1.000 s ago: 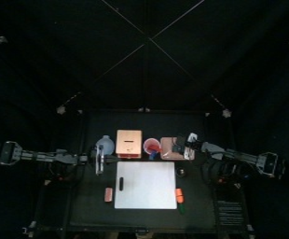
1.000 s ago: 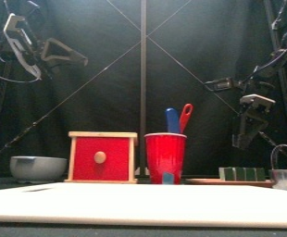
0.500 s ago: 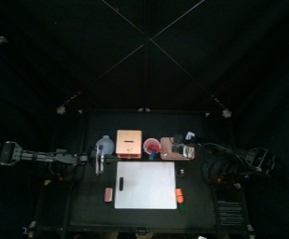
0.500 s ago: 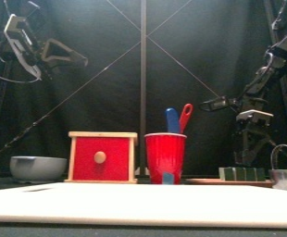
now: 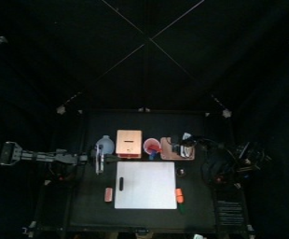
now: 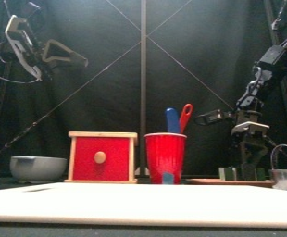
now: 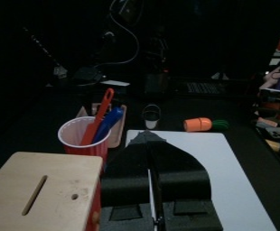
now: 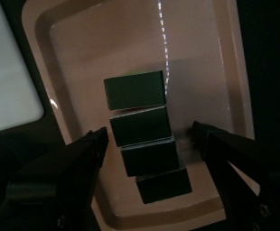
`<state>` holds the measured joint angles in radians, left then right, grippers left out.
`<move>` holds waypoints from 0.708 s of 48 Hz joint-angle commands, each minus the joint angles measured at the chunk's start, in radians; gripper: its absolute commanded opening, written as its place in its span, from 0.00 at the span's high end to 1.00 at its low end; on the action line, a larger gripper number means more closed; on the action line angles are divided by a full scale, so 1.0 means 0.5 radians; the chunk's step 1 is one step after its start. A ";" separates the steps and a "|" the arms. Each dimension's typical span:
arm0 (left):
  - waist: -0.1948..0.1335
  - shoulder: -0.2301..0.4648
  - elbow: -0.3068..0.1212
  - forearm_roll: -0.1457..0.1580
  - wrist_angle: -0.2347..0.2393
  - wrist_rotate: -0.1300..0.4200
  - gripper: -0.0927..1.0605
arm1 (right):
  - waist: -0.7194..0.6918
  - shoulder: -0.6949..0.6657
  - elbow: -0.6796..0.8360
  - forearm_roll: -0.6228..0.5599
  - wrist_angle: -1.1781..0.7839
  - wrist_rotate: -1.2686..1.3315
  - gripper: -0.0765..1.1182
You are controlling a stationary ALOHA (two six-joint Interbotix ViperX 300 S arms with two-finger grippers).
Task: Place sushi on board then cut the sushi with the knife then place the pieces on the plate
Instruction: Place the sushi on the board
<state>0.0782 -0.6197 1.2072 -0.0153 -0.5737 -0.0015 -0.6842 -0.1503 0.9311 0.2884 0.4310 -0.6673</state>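
The sushi roll, a row of dark green blocks, lies along the pink tray at the table's back right. My right gripper is open and low over it, one jaw on each side of the blocks, touching neither. In the front view that gripper hangs just above the tray, with the sushi beneath. The white board lies at the front middle. A red cup holds the blue and red knives. My left gripper is shut and empty, raised at the left.
A wooden box with a red drawer front stands left of the cup, and a blue-grey bowl further left. A small metal pail sits at the far right. Orange toy foods lie beside the board.
My right gripper has come almost straight down over the tray until its open jaws straddle the sushi. The left arm has not moved.
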 commanded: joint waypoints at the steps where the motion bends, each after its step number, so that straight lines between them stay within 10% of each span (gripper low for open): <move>1: 0.006 0.000 -0.025 -0.003 -0.015 -0.003 0.94 | -0.009 0.006 -0.034 0.000 -0.028 -0.006 0.12; 16: 0.006 0.003 -0.003 -0.046 -0.012 -0.003 0.94 | -0.006 -0.015 -0.037 0.061 0.012 0.052 0.42; 34: 0.003 0.000 0.018 -0.135 -0.012 0.000 0.94 | 0.098 -0.365 -0.046 0.310 0.126 0.448 0.43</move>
<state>0.0782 -0.6197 1.2287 -0.0798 -0.5737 -0.0015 -0.6581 -0.2761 0.9265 0.4449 0.4924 -0.4817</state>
